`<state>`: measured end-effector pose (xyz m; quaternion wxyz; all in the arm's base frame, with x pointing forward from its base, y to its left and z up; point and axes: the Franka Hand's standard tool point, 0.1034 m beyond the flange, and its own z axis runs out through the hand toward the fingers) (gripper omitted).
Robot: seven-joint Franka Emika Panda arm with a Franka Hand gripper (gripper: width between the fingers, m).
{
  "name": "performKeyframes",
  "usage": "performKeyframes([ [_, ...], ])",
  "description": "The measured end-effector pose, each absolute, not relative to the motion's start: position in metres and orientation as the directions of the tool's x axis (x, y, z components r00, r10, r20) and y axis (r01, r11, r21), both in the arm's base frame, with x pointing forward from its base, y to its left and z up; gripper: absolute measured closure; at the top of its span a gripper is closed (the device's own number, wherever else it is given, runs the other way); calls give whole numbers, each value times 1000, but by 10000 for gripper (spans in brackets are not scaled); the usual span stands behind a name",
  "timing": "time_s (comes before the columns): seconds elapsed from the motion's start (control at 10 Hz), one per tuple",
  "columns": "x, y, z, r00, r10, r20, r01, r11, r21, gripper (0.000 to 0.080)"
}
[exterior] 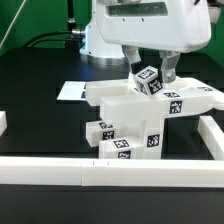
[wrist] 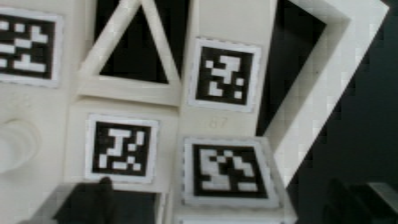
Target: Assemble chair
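Black table (exterior: 40,135) carries chair parts (exterior: 125,105), border rails (exterior: 60,172), marker board (exterior: 72,91).

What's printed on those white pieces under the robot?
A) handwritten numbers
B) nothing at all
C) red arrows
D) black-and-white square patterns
D: the chair parts carry black-and-white square tags, and the wrist view shows several of them close up.

The white, tagged chair parts (exterior: 135,125) stand stacked on the bench (exterior: 40,75). A small block (exterior: 148,80) sits tilted atop the slab (exterior: 192,98).
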<state>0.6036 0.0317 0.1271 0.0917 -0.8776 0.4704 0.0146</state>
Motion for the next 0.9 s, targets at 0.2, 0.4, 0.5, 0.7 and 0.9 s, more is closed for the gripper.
performKeyframes([
  [0.2,604,31,127,697,-712,-83,-714,-680,-166,155],
  [0.4,604,31,127,792,-607,-58,-607,-775,-176,151],
  [0.5,604,30,127,861,-507,-36,-505,-844,-182,151],
  [0.7,604,27,125,962,-272,15,-265,-946,-185,151],
  [0.9,604,23,120,993,-111,43,-102,-979,-179,151],
])
